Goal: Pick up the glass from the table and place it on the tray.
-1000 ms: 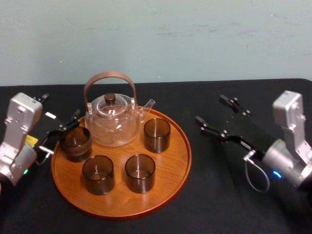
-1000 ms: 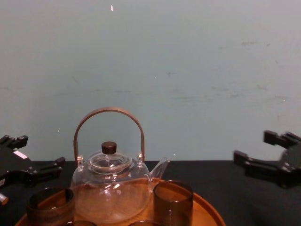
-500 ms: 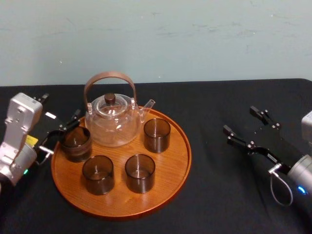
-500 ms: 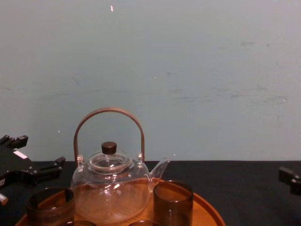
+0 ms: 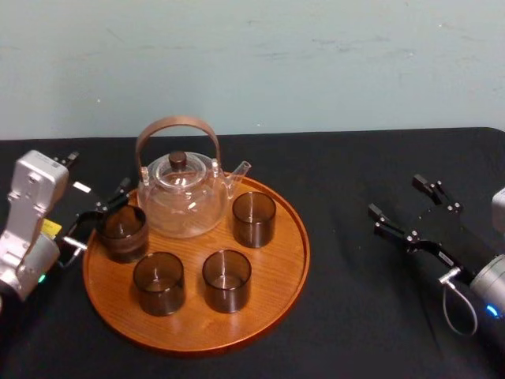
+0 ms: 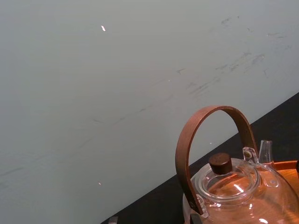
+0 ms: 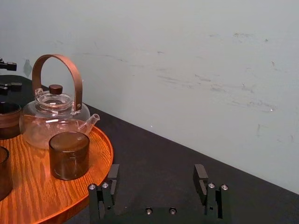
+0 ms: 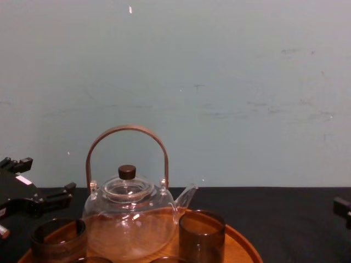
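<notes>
Background: a pale blue-green wall is running across the upper part of the head view.
Surface: a table under black cloth is spreading over the lower part.
Tray: it is lying at centre left of the head view, round, orange-brown, with a low rim.
Teapot: clear glass with a brown hoop handle, it is standing at the tray's back.
Right gripper: it is hovering over bare cloth at middle right, well apart from the tray, jaws spread wide and holding nothing.
Left gripper: it is hanging at middle left, just behind the tray's left rim, jaws wide apart and gripping nothing.
Glass: dark and smoky, it is standing upright just inside the tray's left rim, right below the left gripper; it seems to be already placed.
Other glasses: three more are standing on the tray.
Handling: the glass is probably light, stiff, brittle and smooth-sided, so slipping is the risk.
Hold: a gentle pinch across the side wall at mid-height looks safest, keeping it upright.
</notes>
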Robot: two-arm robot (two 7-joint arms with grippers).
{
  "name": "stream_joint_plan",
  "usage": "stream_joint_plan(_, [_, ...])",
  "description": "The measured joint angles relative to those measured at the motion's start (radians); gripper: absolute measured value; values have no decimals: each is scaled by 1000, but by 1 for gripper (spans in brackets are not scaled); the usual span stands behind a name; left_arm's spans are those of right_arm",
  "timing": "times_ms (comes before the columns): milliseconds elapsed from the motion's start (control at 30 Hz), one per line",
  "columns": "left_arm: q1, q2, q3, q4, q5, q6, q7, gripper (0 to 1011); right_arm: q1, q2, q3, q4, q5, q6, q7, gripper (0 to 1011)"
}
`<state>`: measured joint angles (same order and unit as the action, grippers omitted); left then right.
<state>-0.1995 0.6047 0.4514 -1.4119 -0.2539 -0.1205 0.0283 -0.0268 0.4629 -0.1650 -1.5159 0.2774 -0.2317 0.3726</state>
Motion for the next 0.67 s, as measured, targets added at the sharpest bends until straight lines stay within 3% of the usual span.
stream_joint_plan(667, [0, 0, 0, 0, 0, 0, 0, 1001, 4, 1, -4, 2, 3, 1, 5, 1002])
